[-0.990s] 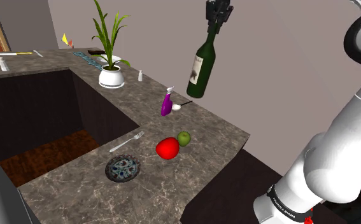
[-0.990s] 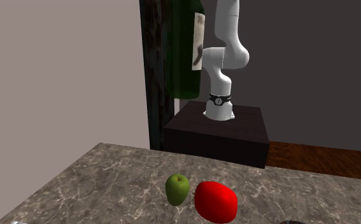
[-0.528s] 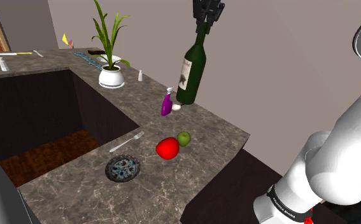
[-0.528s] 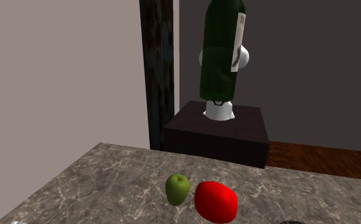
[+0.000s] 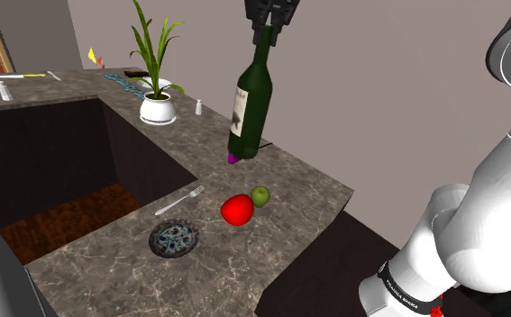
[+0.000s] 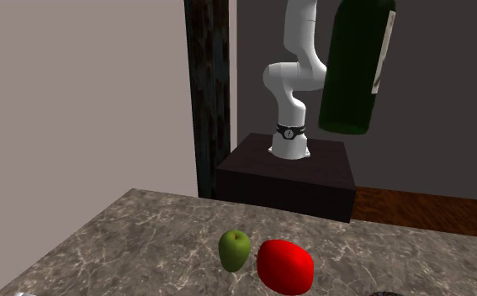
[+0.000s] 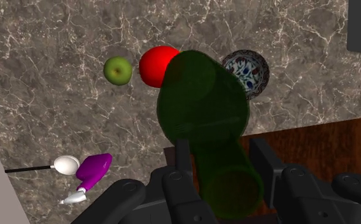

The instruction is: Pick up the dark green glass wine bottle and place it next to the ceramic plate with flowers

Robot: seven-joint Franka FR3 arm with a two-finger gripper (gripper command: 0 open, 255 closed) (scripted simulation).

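- Above the middle of the table [image 5: 291, 180], the green wine bottle [image 5: 249, 108] hangs tilted and clear of the surface, with the gripper [image 5: 265, 34] clamped on its neck.
- I judge this to be the carry step: the bottle is lifted but not yet placed.
- The flowered plate [image 5: 173, 239] lies further along the table, near its inner edge.
- Next I'd swing the bottle toward the plate, bring it upright and lower it onto bare table just beside the plate.
- A red fruit [image 5: 236, 209] and a green apple [image 5: 260, 195] sit side by side just off the bottle's way to the plate, so I'd pass beside them.
- A fork [image 5: 179, 200] lies near the plate, and a purple spray bottle [image 7: 95, 170] and a spoon [image 7: 65, 165] lie to one side of the bottle.
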